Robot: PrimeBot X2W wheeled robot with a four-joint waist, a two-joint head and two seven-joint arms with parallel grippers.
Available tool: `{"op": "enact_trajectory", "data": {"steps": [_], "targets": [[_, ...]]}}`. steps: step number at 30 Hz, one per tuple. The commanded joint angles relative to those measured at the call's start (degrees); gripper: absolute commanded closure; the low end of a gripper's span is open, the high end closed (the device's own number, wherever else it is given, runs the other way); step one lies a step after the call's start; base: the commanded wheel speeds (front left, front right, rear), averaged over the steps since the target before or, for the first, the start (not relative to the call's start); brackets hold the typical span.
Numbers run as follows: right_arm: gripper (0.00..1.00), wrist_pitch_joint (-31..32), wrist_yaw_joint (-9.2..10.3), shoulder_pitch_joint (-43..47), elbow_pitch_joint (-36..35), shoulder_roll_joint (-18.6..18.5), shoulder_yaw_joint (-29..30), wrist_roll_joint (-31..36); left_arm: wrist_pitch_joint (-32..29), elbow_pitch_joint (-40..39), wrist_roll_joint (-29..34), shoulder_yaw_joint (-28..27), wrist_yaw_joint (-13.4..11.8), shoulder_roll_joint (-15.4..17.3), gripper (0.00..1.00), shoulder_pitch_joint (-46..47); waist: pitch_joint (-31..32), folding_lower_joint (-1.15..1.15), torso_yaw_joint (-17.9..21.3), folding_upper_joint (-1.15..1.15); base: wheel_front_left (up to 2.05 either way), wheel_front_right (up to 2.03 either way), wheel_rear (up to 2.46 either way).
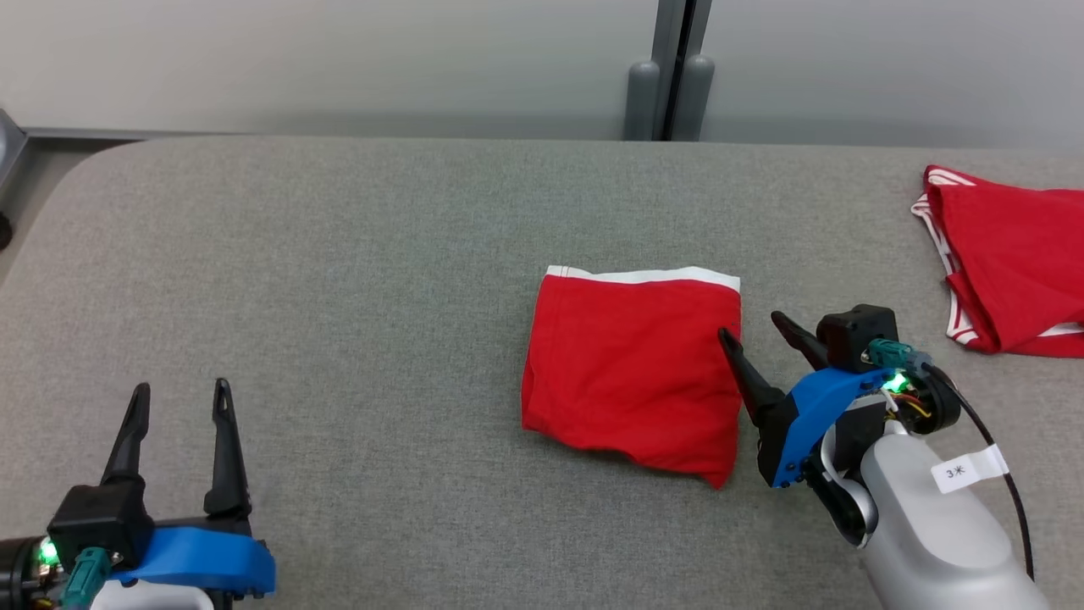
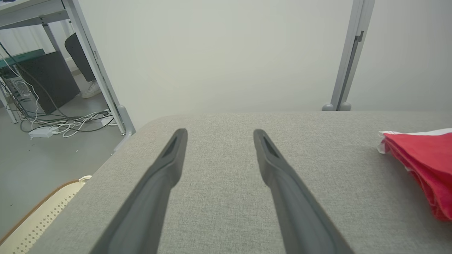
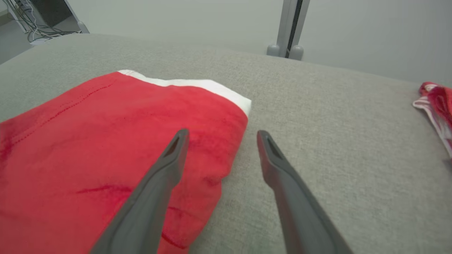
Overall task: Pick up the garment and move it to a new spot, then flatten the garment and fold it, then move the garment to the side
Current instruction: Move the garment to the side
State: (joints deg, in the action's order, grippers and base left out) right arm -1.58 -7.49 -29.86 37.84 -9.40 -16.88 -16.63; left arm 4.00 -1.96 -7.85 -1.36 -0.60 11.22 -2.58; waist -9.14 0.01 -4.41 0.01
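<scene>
Folded garment sits mid-tabletop, room leftward. Right end effector gapes empty over its right edge; left end effector gapes empty over bare tabletop.

The garment is looking like soft red cloth; the desk is showing rough, matt grey fabric.

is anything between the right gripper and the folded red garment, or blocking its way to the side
Nothing visible. The open right gripper is at the right edge of the folded red garment, one finger over the cloth. Bare table lies on both sides; a second red garment sits at the far right end.
</scene>
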Motion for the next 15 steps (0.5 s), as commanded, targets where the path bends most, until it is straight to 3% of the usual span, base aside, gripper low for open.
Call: {"op": "enact_trajectory", "data": {"steps": [1, 12, 13, 14, 15], "targets": [[0.00, -0.8, -0.01, -1.3, 1.6, 0.3, -0.5, -0.3, 0.5, 0.1, 0.4, 0.2, -0.3, -0.1, 0.00, 1.7, -1.4, -0.01, -1.0, -0.01, 0.00, 0.00, 0.00], [0.00, -3.4, -0.03, -0.7, 14.1, 3.2, -7.0, -4.2, 2.3, 2.4, 0.2, 1.6, -0.8, -0.9, 0.00, 4.5, -3.9, -0.01, -1.6, -0.01, 0.00, 0.00, 0.00], [0.21, -3.2, -0.03, -0.5, 14.8, 3.5, -7.7, -4.8, 2.4, 2.6, 0.1, 1.7, -0.8, -0.9, 0.00, 4.7, -4.0, -0.01, -1.5, -0.01, 0.00, 0.00, 0.00], [0.90, -3.4, -0.08, -0.6, 15.3, 3.6, -8.4, -5.3, 2.6, 2.8, 0.1, 1.7, -0.8, -0.9, 0.00, 4.9, -4.1, -0.01, -1.5, -0.01, 0.00, 0.00, 0.00], [1.00, -3.6, -0.08, -0.9, 15.5, 3.6, -8.9, -5.8, 2.7, 2.8, 0.0, 1.9, -0.8, -1.0, 0.00, 5.1, -4.2, -0.01, -1.5, -0.01, 0.00, 0.00, 0.00]]}}
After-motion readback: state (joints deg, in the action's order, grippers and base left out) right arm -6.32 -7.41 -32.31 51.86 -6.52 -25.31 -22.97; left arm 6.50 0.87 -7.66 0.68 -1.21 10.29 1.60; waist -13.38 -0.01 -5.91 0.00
